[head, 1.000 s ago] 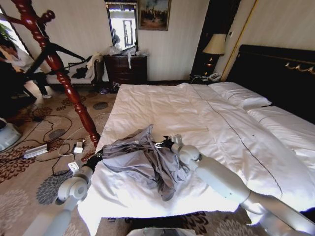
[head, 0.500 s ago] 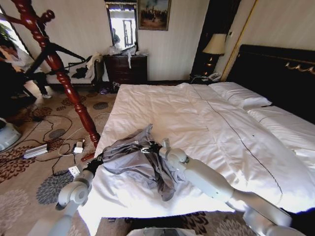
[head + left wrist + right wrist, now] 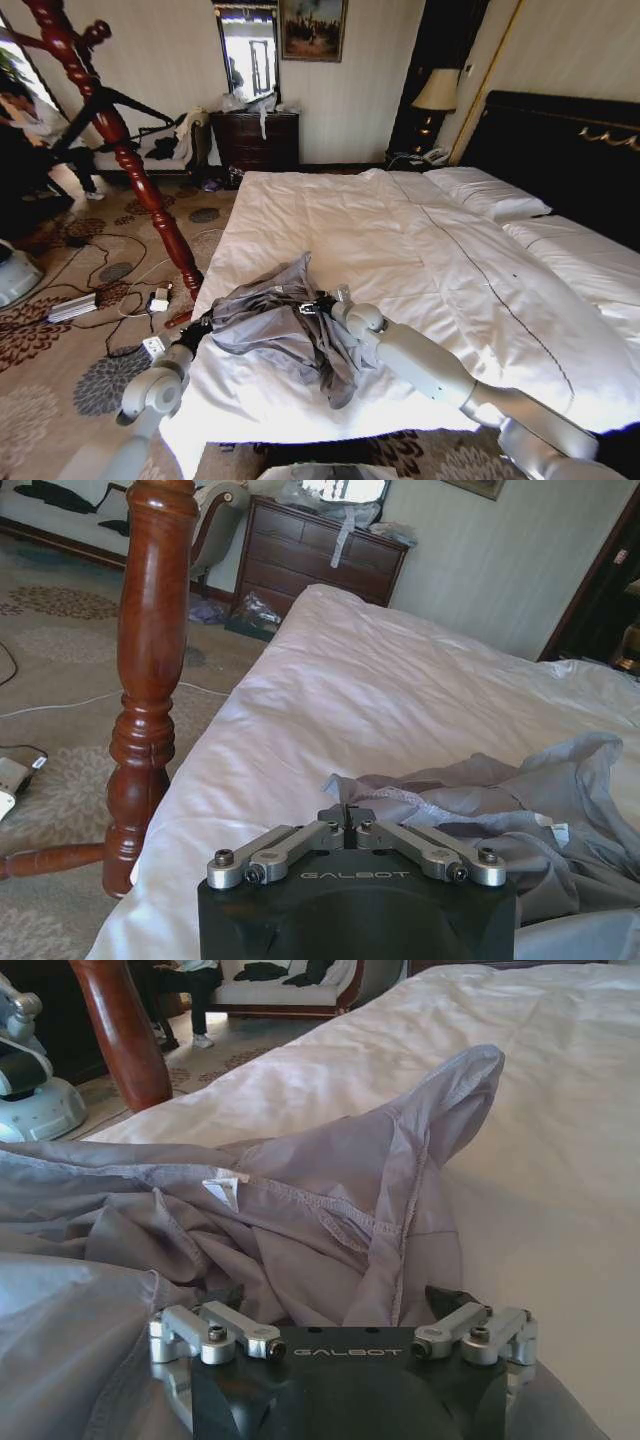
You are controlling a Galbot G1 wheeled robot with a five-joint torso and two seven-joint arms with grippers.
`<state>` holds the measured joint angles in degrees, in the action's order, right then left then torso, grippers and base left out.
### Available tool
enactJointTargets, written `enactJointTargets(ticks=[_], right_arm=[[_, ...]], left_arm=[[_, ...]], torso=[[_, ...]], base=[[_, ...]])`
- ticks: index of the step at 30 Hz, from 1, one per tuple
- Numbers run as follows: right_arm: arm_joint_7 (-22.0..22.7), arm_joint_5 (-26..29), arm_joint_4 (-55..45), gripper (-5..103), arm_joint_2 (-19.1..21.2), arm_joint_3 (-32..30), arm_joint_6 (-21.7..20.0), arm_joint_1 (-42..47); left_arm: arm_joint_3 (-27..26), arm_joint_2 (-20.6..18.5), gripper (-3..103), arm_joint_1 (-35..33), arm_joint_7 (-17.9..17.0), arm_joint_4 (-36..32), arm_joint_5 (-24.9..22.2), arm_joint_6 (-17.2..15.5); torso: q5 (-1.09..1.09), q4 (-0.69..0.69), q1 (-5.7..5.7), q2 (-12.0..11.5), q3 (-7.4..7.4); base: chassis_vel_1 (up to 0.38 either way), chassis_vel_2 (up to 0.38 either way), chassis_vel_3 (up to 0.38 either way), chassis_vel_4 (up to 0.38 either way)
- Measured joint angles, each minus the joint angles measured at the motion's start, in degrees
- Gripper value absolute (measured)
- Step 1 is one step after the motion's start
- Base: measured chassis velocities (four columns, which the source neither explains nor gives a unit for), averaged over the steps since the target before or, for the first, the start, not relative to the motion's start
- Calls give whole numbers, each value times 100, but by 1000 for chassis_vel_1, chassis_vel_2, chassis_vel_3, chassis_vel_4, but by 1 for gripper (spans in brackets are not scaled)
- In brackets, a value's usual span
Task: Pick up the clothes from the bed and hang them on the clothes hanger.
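Head view: high, looking down across the bed point(image 3: 400, 230). Wrist views: low and close over the sheet, facing the clothes point(image 3: 520, 800) from opposite sides; all share them.

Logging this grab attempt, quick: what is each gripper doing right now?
Left gripper: shut, at the edge of the crumpled blue-grey thin-fabric garment; whether it pinches cloth cannot be told.
Right gripper: open, fingers spread over the garment.

Legible text: "GALBOT", embossed on the black housing of my left gripper point(image 3: 346, 818), just behind its linkages. Same word "GALBOT" on my right gripper point(image 3: 345, 1305) housing. Nothing else readable.
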<state>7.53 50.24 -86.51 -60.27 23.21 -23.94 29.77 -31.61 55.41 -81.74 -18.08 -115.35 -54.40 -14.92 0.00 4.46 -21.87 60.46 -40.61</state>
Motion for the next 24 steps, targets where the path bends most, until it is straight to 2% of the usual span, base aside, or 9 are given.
enactJointTargets(ticks=[4,7,10,13,16,19,22,23,24], right_arm=[[89,146,39,79,7,-16,-7,-39],[105,197,19,74,30,-15,-17,-64],[122,267,17,57,31,-9,-19,-84],[138,317,16,47,29,-17,-19,-84],[139,324,8,41,45,-23,-19,-83],[120,333,-4,25,75,-38,-24,-80],[116,335,-4,20,81,-44,-25,-79],[114,335,11,9,80,-40,-26,-80],[114,335,26,9,74,-29,-26,-81]], left_arm=[[-29,-13,0,-26,-11,-23,-9,-1],[-34,-7,0,-37,-11,-23,-9,-2],[-20,11,0,-28,-11,-23,-6,-1],[-3,16,0,-7,-12,-23,-4,-3],[1,16,0,1,-14,-23,-4,-5],[2,14,0,2,-15,-23,-4,-6],[2,13,0,2,-15,-24,-4,-7],[2,13,0,4,-15,-23,-4,-6],[3,14,0,7,-15,-23,-4,-7]], torso=[[0,0,0,0,0],[0,0,0,0,0],[0,0,-1,0,0],[0,1,0,0,0],[0,1,0,0,0],[0,1,0,0,0],[0,1,0,0,0],[0,0,0,0,0],[0,1,0,0,0]], base=[[0,0,0,0],[0,0,0,0],[0,0,0,0],[0,0,0,0],[0,0,0,0],[0,0,0,0],[0,0,0,0],[0,0,0,0],[0,0,0,0]])
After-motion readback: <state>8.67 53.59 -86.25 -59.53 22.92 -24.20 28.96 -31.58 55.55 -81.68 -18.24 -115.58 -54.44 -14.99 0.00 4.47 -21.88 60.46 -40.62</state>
